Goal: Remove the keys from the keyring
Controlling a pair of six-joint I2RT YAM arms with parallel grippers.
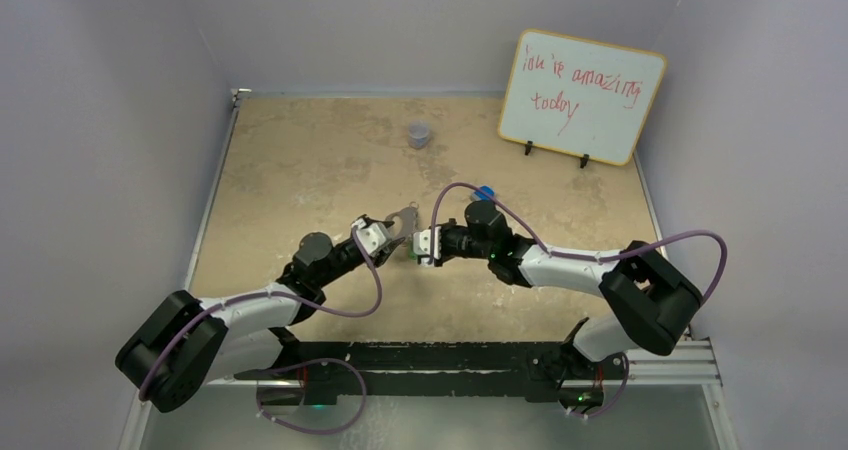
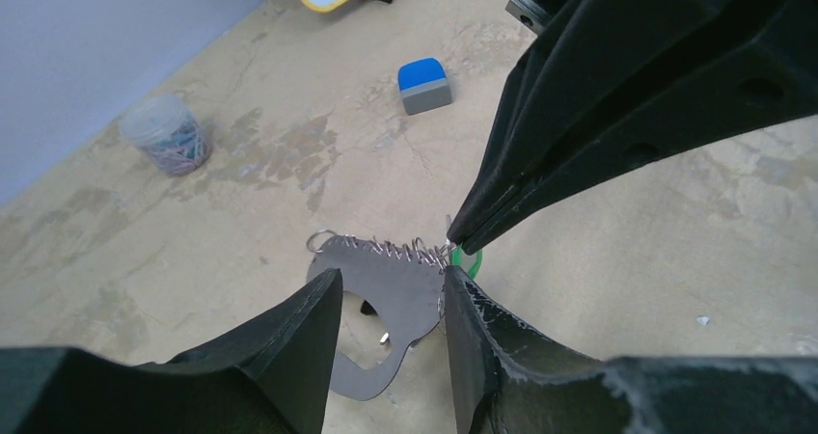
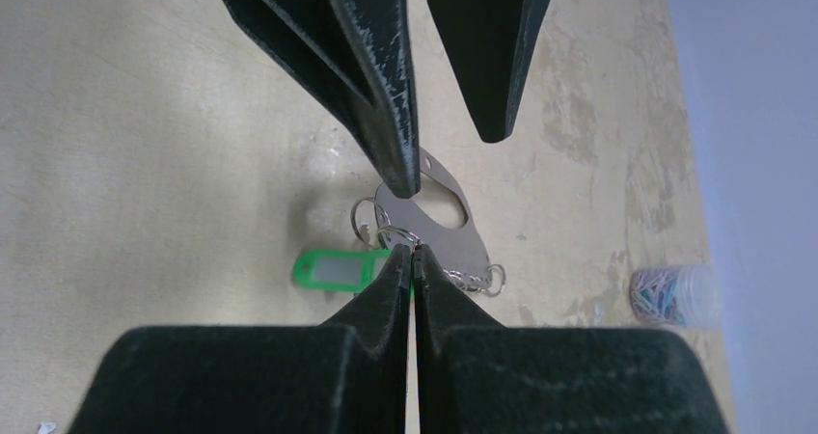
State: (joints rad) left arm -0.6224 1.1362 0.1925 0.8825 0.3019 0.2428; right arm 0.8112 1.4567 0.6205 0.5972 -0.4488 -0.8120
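Observation:
The keyring (image 2: 405, 294) is a flat grey metal plate with a hole, and several small wire rings line its top edge. It hangs just beyond the tips of my left gripper's (image 2: 386, 284) black fingers, which stand apart. The right finger (image 2: 461, 304) touches its edge and the left finger hides the other edge. In the right wrist view only one left finger meets the keyring (image 3: 439, 227). My right gripper (image 3: 413, 251) is shut on a small wire ring at the keyring's corner. That ring carries a green plastic key tag. From above, both grippers meet at the keyring (image 1: 405, 216).
A small cup of coloured bands (image 1: 419, 133) stands at the back. A blue and grey block (image 1: 484, 192) lies just behind the right wrist. A whiteboard (image 1: 582, 95) leans at the back right. Walls close in the table (image 1: 300, 150) on three sides.

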